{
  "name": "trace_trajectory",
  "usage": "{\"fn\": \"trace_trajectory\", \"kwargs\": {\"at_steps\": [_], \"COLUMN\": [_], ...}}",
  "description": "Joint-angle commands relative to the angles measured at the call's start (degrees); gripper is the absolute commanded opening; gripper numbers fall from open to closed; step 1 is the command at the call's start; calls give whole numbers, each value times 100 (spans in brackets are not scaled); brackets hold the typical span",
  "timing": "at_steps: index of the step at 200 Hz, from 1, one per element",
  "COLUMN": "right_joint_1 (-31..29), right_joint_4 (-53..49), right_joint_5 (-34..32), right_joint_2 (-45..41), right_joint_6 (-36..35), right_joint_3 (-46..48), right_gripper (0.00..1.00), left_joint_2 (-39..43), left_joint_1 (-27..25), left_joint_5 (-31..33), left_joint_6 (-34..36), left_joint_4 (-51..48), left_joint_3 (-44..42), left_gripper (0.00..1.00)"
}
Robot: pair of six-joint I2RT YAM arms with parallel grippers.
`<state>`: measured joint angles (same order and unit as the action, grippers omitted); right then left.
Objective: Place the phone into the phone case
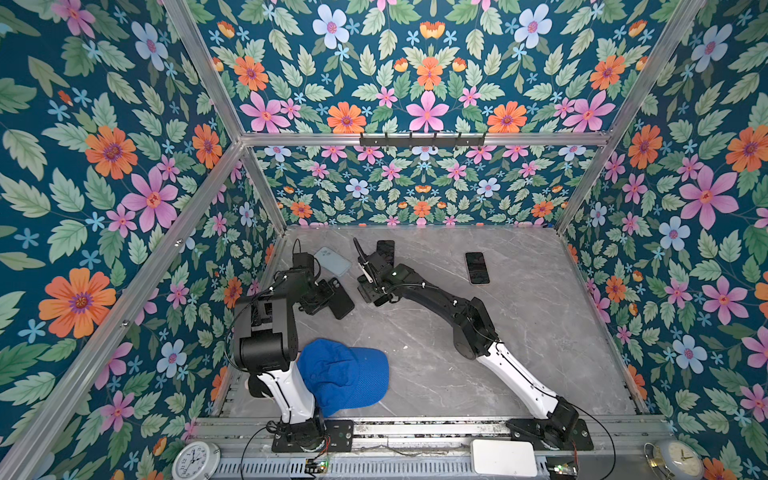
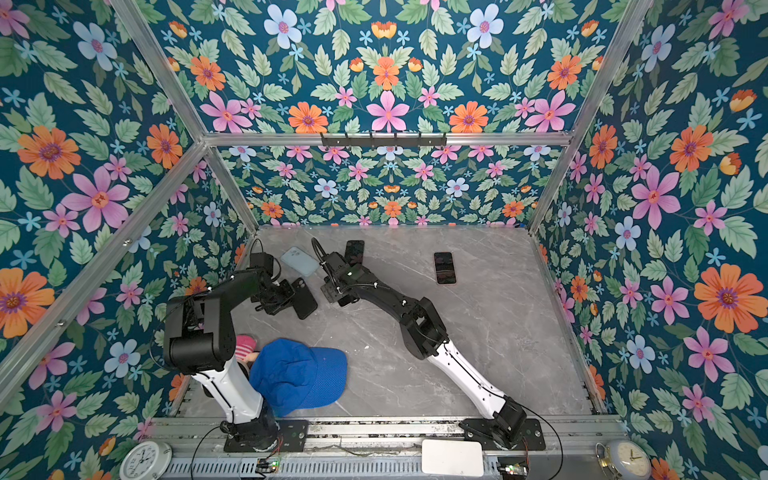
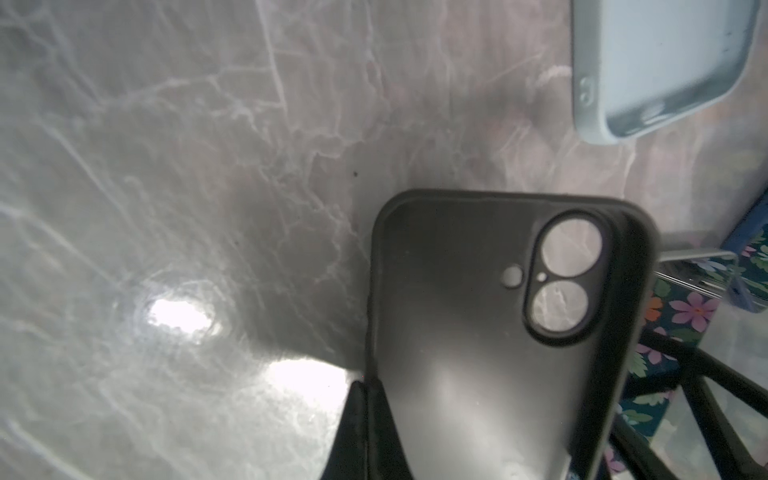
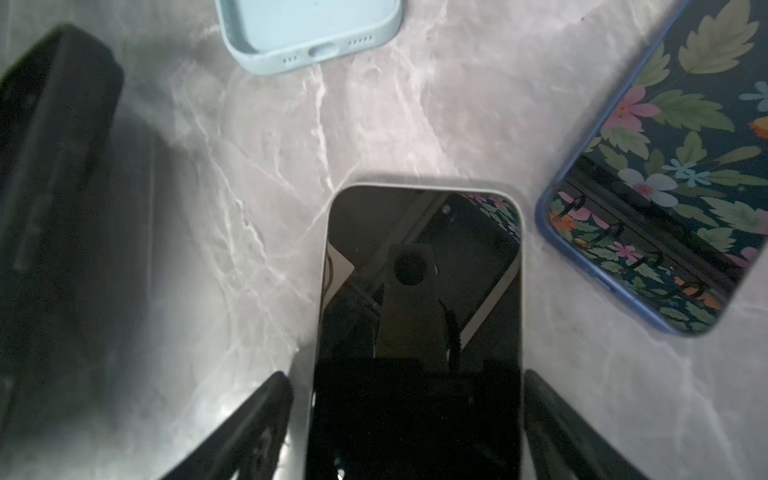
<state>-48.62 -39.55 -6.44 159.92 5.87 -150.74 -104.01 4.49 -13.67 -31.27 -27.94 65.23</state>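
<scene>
Left pincer [image 1: 328, 296]: clenched on the black phone case [image 3: 457, 311].
Right pincer [image 4: 407, 376]: a finger on each side of the phone [image 4: 419, 270]; grasping or released, cannot tell.
Phone: screen up.

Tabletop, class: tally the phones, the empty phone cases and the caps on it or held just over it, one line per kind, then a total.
Phones: 3 (white-edged phone, blue-edged phone, far phone)
Empty cases: 2 (black case, light blue case)
Caps: 1 (blue cap)
Total: 6
</scene>
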Motion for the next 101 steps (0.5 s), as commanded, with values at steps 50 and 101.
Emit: {"fn": "trace_trajectory", "kwargs": {"at_steps": [50, 101], "right_joint_1": [2, 26], "right_joint_4": [-1197, -721], "right_joint_5": [0, -238], "right_joint_2": [-471, -1645], "right_joint_6": [406, 415], "right_joint_3": [811, 2475], "right_gripper": [67, 65], "left_joint_2": [38, 30], "left_joint_1": [-136, -530], "left_joint_5": [41, 190], "left_joint_6": [68, -71], "left_joint_4": [-97, -97], "left_joint_3": [2, 7], "left_gripper": [3, 2]}}
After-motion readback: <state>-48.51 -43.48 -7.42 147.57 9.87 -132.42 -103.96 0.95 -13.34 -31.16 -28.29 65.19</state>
